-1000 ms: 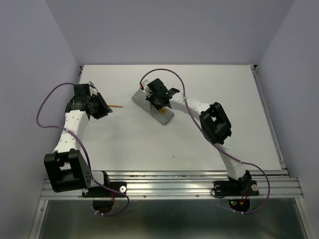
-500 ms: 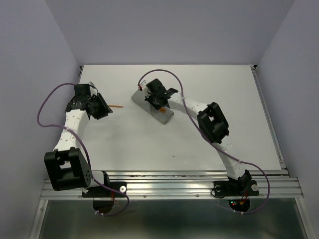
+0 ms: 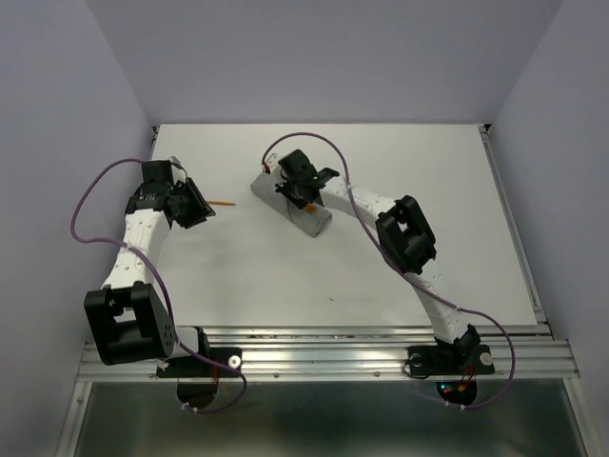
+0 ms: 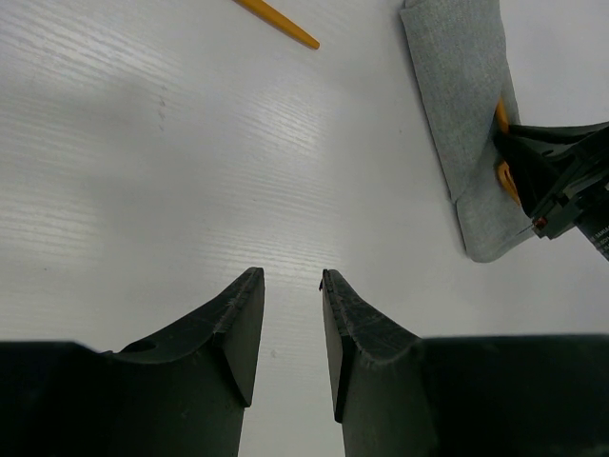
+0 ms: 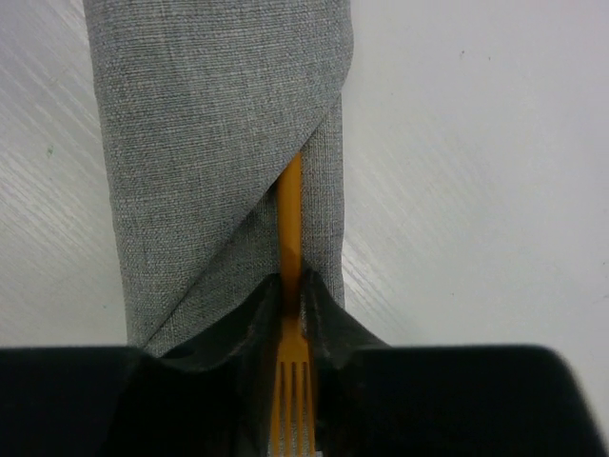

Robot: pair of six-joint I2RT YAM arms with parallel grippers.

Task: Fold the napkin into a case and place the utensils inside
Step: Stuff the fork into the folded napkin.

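The grey napkin is folded into a narrow case (image 3: 290,208) lying slantwise at the table's back middle; it also shows in the right wrist view (image 5: 209,143) and the left wrist view (image 4: 461,105). My right gripper (image 3: 303,190) sits over the case, starting to open around the orange fork (image 5: 290,286). The fork's handle runs under the case's diagonal flap, its tines between my fingers. The second orange utensil (image 3: 224,204) lies on the table left of the case, its end showing in the left wrist view (image 4: 278,23). My left gripper (image 4: 290,281) is open and empty, just left of that utensil.
The white table (image 3: 381,267) ends at a metal rail along the near edge (image 3: 324,357). Grey walls stand close at the left, back and right. Purple cables loop from both arms.
My right gripper has crept slightly left and back along the case with the fork. The left arm has not moved.
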